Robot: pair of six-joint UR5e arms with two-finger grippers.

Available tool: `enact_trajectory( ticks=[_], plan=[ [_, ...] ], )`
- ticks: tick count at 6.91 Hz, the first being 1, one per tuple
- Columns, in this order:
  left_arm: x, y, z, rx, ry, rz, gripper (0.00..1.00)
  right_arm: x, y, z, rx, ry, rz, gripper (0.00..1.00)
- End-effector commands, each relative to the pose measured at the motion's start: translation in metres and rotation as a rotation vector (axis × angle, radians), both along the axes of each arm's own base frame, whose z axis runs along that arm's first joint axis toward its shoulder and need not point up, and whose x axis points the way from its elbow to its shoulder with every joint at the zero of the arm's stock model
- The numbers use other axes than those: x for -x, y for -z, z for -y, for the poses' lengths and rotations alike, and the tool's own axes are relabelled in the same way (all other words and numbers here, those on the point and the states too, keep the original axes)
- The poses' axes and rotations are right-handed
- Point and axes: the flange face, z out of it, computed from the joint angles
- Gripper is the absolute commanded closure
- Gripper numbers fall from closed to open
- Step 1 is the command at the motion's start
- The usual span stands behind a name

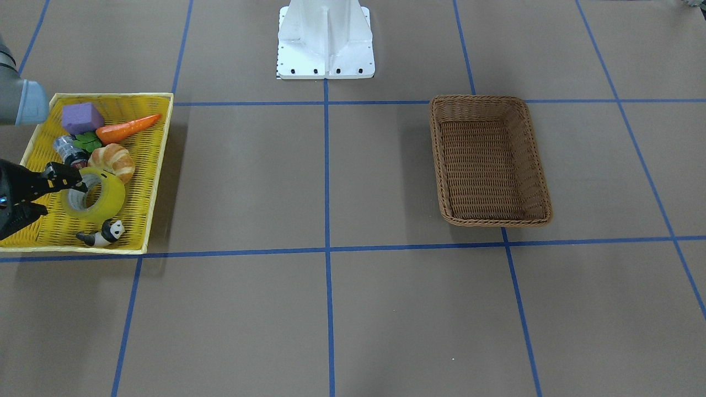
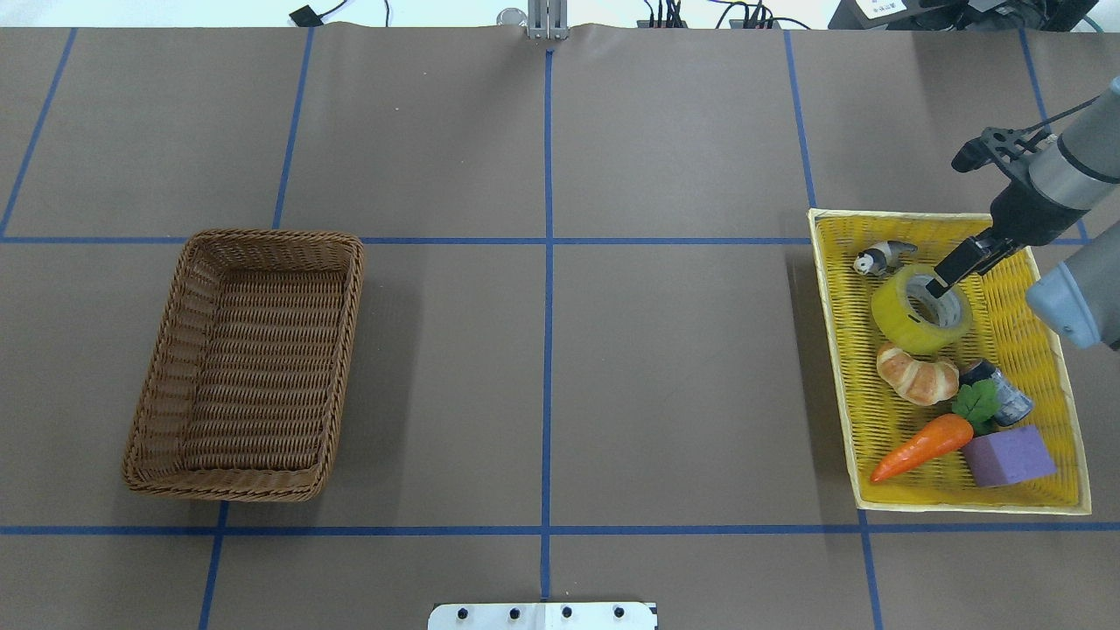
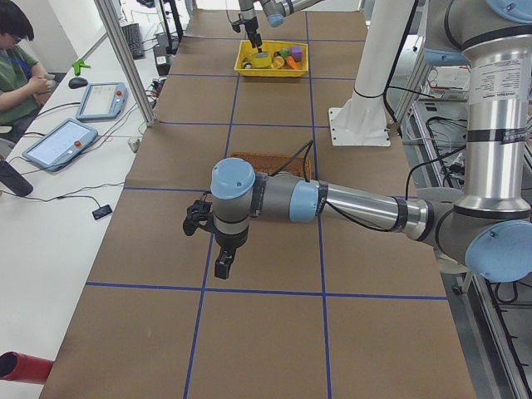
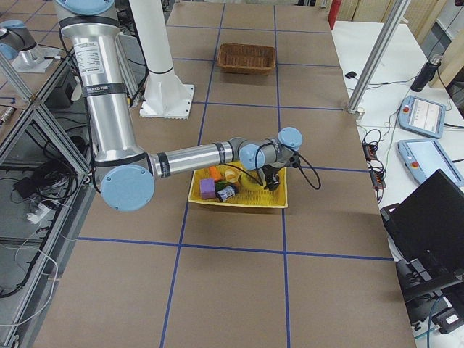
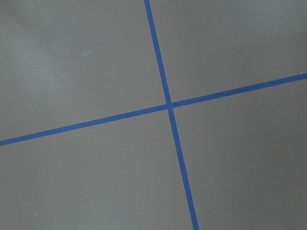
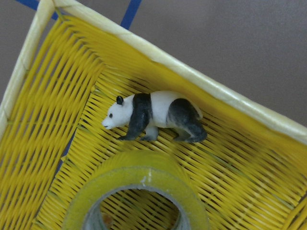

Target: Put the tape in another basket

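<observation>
We find the right claw (image 1: 63,197) spread open low over the yellow tray (image 2: 1041,350). One finger (image 2: 949,269) hangs over the hole of the tape (image 2: 901,322) and the other over the outside of the roll, so the roll's wall stands below the gap between them, unclamped. The tape lies on the tray's floor with its hole facing up.

Just past the fingertips a panda figure (image 6: 153,115) stands near the tray's wall. On the roll's other side a croissant (image 2: 914,376) sits right against it. Farther from the claw the same tray holds a small cylinder (image 2: 1002,394), a carrot (image 2: 923,446) and a purple block (image 2: 1006,455).

The basket (image 2: 262,234) sits well apart from this claw, across the table (image 2: 612,394), its woven floor showing. The left claw (image 3: 223,268) hangs over the table near the basket, and we cannot tell whether it is spread or closed.
</observation>
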Motion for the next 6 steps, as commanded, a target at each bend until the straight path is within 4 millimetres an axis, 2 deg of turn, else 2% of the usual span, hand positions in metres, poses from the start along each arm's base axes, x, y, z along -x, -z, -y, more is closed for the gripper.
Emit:
enact_trajectory(
  ticks=[1, 2, 3, 4, 5, 6],
  plan=[
    [0.0, -0.002, -0.001, 0.002, -0.002, 0.0, 0.02, 0.008, -0.013, -0.003, 0.021, 0.016, -0.012, 0.0],
    [0.0, -0.001, -0.001, 0.002, -0.002, 0.0, 0.02, 0.016, -0.014, -0.006, 0.021, 0.03, -0.013, 0.0],
    [0.0, -0.001, -0.001, 0.002, -0.002, 0.0, 0.02, 0.02, -0.023, -0.007, 0.034, 0.038, -0.024, 0.01],
    [0.0, -0.001, -0.001, 0.0, -0.002, 0.0, 0.02, 0.021, -0.023, -0.008, 0.041, 0.035, -0.025, 0.15],
    [0.0, 0.0, 0.0, -0.002, -0.003, 0.0, 0.02, 0.021, -0.022, -0.008, 0.035, 0.038, -0.021, 0.8],
    [0.0, 0.0, 0.0, -0.002, -0.003, -0.001, 0.02, 0.021, -0.02, -0.007, 0.034, 0.037, -0.02, 1.0]
  ],
)
